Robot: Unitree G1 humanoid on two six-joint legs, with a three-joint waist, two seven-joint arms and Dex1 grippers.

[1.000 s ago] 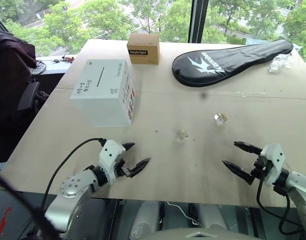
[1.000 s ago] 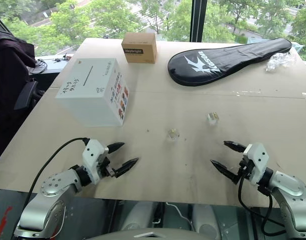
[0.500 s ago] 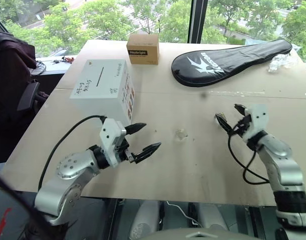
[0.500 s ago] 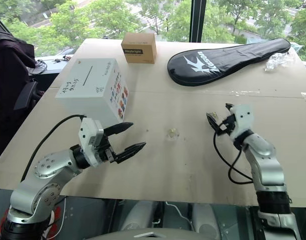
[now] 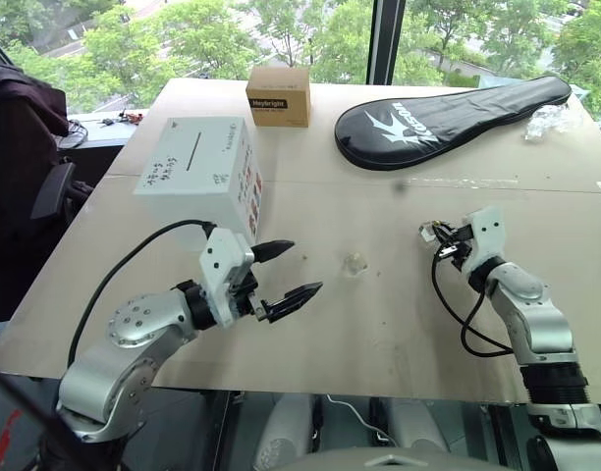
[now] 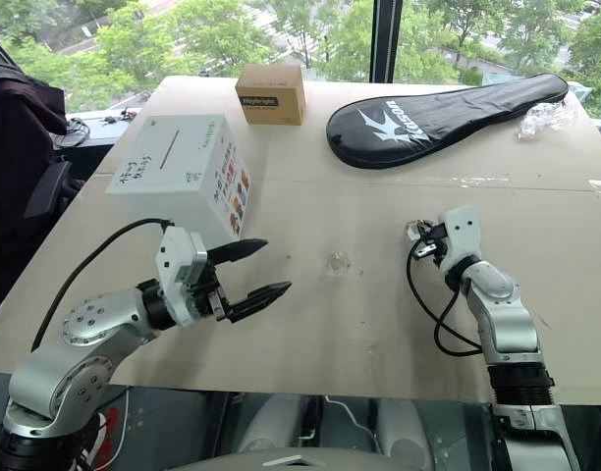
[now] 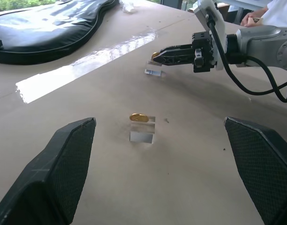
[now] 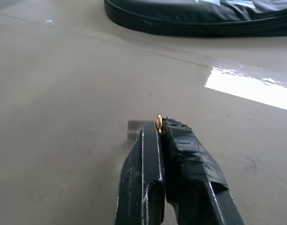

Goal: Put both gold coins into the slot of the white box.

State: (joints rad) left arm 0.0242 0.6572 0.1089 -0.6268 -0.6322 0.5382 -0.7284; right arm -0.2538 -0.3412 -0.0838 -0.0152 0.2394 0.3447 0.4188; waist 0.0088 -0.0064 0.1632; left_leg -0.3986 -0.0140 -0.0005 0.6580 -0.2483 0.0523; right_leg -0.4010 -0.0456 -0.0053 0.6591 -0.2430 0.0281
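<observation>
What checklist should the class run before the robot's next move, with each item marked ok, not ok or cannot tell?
1. Right gripper shut on a gold coin: ok.
2. That coin lifted clear of its clear plastic piece: cannot tell.
3. Left gripper open and free: ok.
4. Second gold coin resting on its own clear piece, between the left fingers' line of approach: ok.
5. White box upright with slot on top, uncovered: ok.
6. Both coins in the box: not ok.

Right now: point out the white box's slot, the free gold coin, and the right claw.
slot (image 5: 191, 152), left eye view, middle of the slit.
gold coin (image 7: 139, 117), left wrist view, its top face.
right claw (image 8: 160, 125), right wrist view, fingertips shut on the other coin.
</observation>
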